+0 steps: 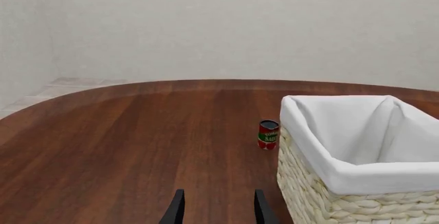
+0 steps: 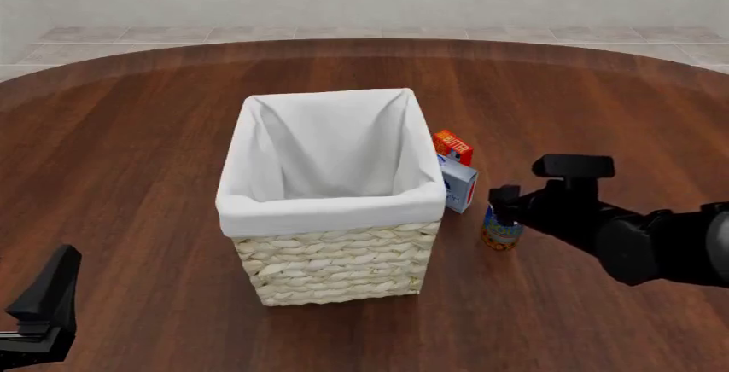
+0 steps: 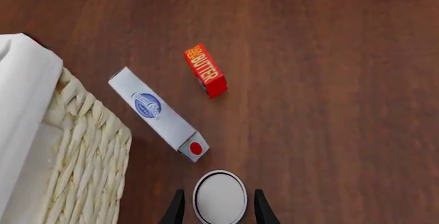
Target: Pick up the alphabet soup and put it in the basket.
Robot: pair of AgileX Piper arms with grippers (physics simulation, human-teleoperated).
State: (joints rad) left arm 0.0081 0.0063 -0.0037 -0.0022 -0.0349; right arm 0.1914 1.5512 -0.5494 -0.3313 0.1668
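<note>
With its fingers spread to either side of the alphabet soup (image 3: 219,197), the right gripper (image 3: 219,209) hangs directly above the can, which stands on the table (image 2: 148,142) just right of the basket (image 2: 330,257). Grasp, lift and transfer all remain undone. The left gripper (image 1: 218,209), fingers likewise apart, holds nothing.

Pale straw woven basket (image 2: 337,268), white liner; silver-topped blue-labelled alphabet soup (image 2: 500,234).
</note>
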